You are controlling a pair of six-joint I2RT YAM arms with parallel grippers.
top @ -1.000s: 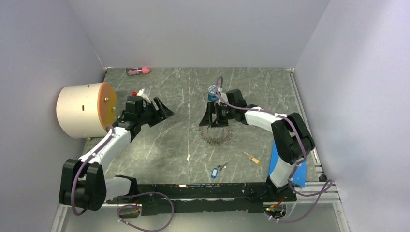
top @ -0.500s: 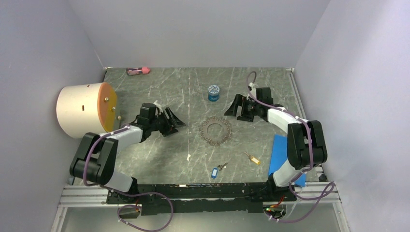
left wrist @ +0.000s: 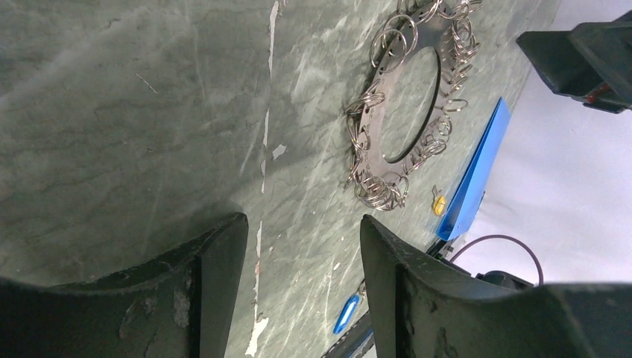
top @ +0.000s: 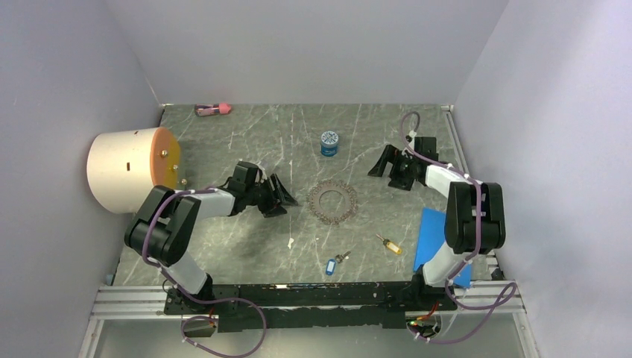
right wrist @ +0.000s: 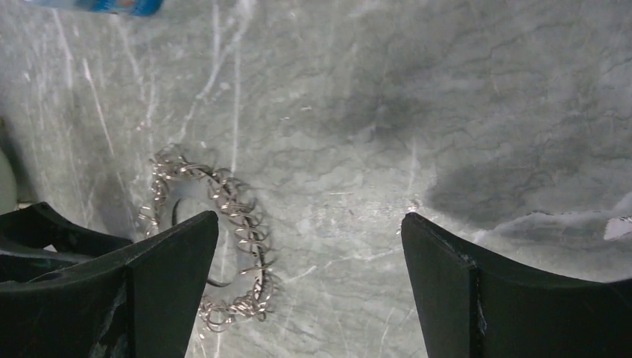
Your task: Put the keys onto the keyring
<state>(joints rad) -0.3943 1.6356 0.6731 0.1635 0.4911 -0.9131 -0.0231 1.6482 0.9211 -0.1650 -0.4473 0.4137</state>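
The keyring (top: 332,202), a flat metal loop hung with many small wire rings, lies mid-table; it also shows in the left wrist view (left wrist: 358,134) and the right wrist view (right wrist: 240,203). The keys lie apart near the front edge: a blue-tagged key (top: 330,265) (left wrist: 345,313) and a yellow-headed key (top: 390,245) (left wrist: 440,203). My left gripper (top: 283,200) (left wrist: 304,224) hangs low just left of the keyring, open, with only bare table between its fingers. My right gripper (top: 389,171) (right wrist: 309,220) stands wide open to the right of the ring, holding nothing.
A cream cylinder with an orange face (top: 130,170) lies at the far left. A round blue jar (top: 329,142) stands behind the keyring. A pink object (top: 213,110) rests by the back wall. A blue flat pad (top: 436,237) lies beside the right arm's base.
My left gripper has slid right toward the keyring, its jaws narrowing somewhat. My right gripper has pulled back from over the ring to the right rear, still wide open.
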